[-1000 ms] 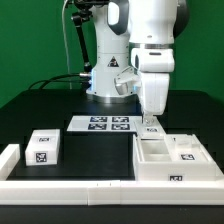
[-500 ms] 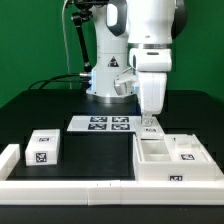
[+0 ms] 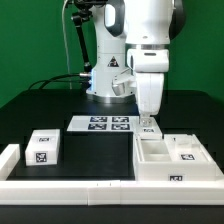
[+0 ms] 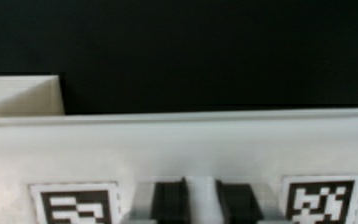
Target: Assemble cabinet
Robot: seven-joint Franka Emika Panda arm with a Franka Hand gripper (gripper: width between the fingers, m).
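The cabinet (image 3: 170,158) is a white hollow box body with tags, lying at the exterior view's right near the front rail. My gripper (image 3: 149,123) points straight down at the left end of its far wall. In the wrist view the gripper (image 4: 201,203) has its two dark fingers (image 4: 171,203) standing close together with the thin pale handle of a loose door panel between them. One tag (image 4: 78,205) sits on each side of the fingers. A separate small white block with a tag (image 3: 42,147) lies apart at the exterior view's left.
The marker board (image 3: 103,124) lies flat behind the cabinet, in front of the robot base (image 3: 108,85). A low white border rail (image 3: 70,190) runs along the front and turns up at the left corner (image 3: 8,158). The table is black.
The arm has shifted very slightly toward the exterior view's left. The cabinet and the small block have not visibly moved.
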